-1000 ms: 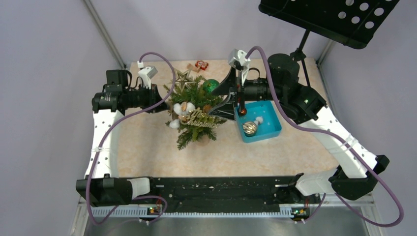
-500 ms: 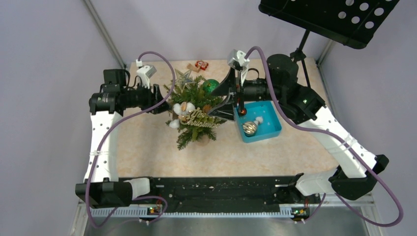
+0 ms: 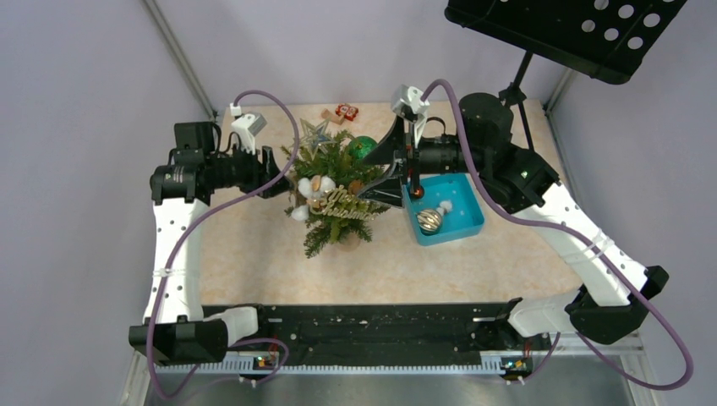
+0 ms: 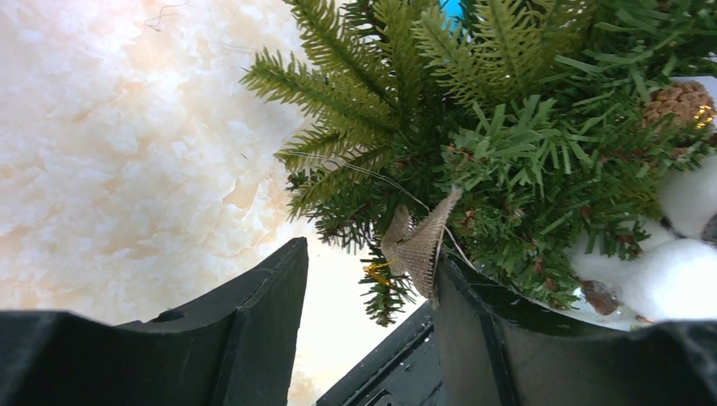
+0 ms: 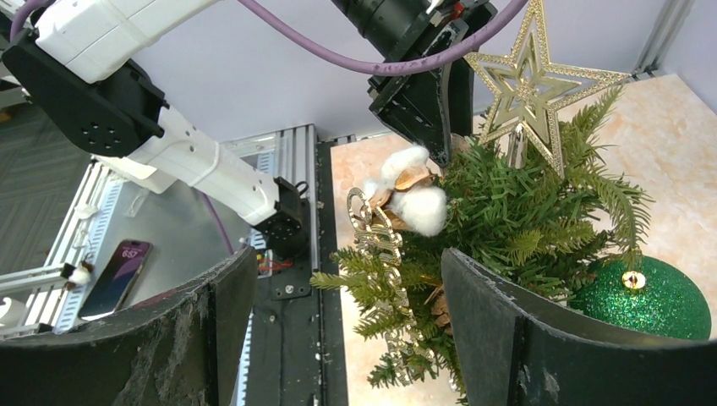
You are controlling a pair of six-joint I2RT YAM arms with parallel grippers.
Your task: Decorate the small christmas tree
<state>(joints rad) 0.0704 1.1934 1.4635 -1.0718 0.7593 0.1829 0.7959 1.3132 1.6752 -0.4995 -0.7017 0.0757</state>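
The small christmas tree (image 3: pixel 336 193) stands mid-table with a gold star (image 3: pixel 314 134) on top, white cotton balls (image 3: pixel 314 186), a gold "Merry Christmas" sign (image 3: pixel 348 205) and a green glitter ball (image 3: pixel 362 148) at its far side. My left gripper (image 3: pixel 279 175) is open and empty at the tree's left edge. In the left wrist view (image 4: pixel 369 283) a small burlap ornament (image 4: pixel 420 244) hangs on a branch against the right finger. My right gripper (image 3: pixel 374 173) is open at the tree's right side. In the right wrist view (image 5: pixel 347 292) the sign (image 5: pixel 385 254) and the branches (image 5: pixel 524 211) lie between its fingers.
A blue tray (image 3: pixel 465 222) to the right of the tree holds a silver-gold ball (image 3: pixel 429 220) and a white piece (image 3: pixel 445 205). A small red gift ornament (image 3: pixel 345 111) lies at the back edge. A black music stand (image 3: pixel 566 30) overhangs the back right. A phone (image 5: pixel 118 275) lies off the table.
My left arm has barely moved, but its gripper has opened at the tree's left edge. The right arm and the tree have not moved.
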